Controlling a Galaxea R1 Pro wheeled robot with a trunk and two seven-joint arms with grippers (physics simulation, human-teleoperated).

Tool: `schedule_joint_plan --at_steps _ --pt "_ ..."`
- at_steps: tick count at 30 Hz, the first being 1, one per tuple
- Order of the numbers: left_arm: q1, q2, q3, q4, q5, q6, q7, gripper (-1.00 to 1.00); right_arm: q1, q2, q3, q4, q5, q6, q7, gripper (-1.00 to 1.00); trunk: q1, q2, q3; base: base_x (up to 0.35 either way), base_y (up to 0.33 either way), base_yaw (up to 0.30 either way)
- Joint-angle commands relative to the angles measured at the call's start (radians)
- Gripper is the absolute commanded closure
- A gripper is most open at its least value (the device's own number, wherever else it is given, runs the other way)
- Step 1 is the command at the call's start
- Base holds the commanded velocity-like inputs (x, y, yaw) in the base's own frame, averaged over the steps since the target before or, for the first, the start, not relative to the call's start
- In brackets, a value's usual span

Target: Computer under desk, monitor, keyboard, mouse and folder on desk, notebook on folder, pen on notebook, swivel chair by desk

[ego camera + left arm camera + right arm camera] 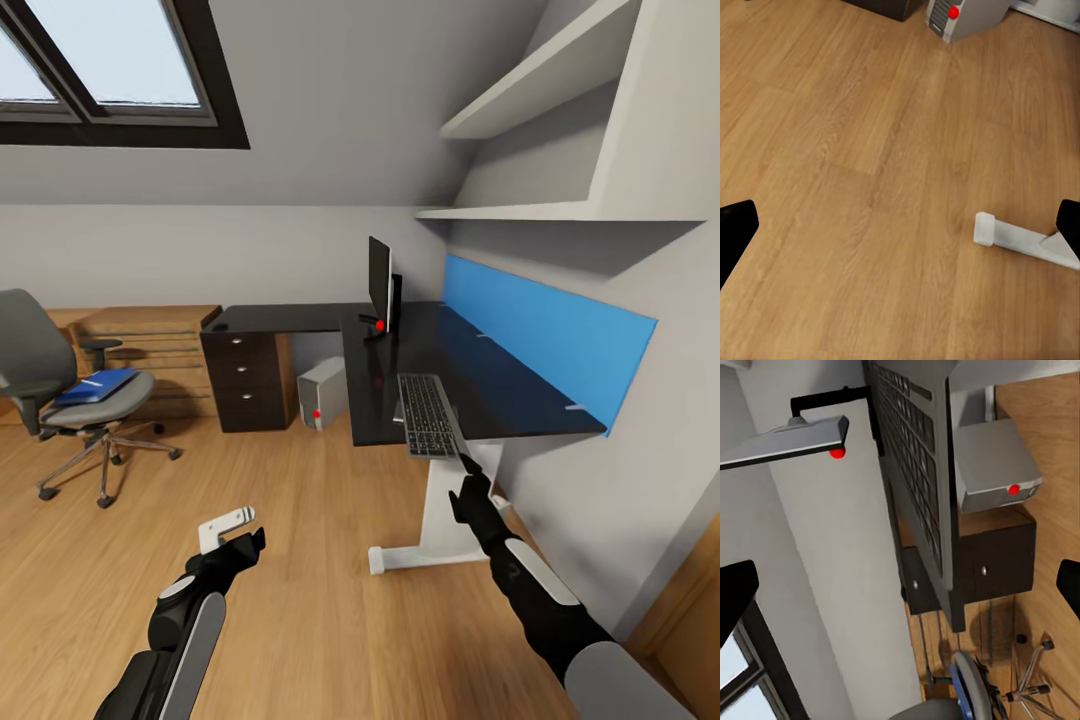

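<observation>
Head view: right pincer (466,466) just below the near end of the flat grey slab keyboard (428,414), which overhangs the near edge of the glossy black table (520,395). Fingers look spread wide in the wrist view, empty. Left pincer (252,540) open, idle over the floor. Keyboard: light, rigid, thin. Likely slides on gloss, so pinch the overhanging end across its thickness.

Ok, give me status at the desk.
Both grippers open, empty. Keyboard overhangs desk edge, right gripper just below. Folder on chair.
</observation>
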Motion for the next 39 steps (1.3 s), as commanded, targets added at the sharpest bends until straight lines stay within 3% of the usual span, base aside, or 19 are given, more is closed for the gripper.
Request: schedule_joint_plan --at_steps 1,17,39 --pt "-0.001 0.000 -0.001 0.000 0.010 0.002 0.010 -1.00 -0.001 -0.001 0.004 0.003 -0.011 -0.002 0.004 -1.00 0.000 0.000 -0.001 0.189 0.000 0.000" --pt "-0.001 0.001 -0.002 0.013 0.010 0.002 0.009 -1.00 -0.001 0.003 -0.014 0.055 -0.013 -0.003 -0.075 -1.00 0.000 0.000 -0.001 0.115 0.016 0.000" --pt "-0.001 0.002 -0.001 0.014 0.011 0.003 0.009 -1.00 -0.001 0.006 -0.011 0.056 -0.009 -0.005 -0.090 -1.00 0.000 0.000 -0.001 0.012 0.112 0.000"
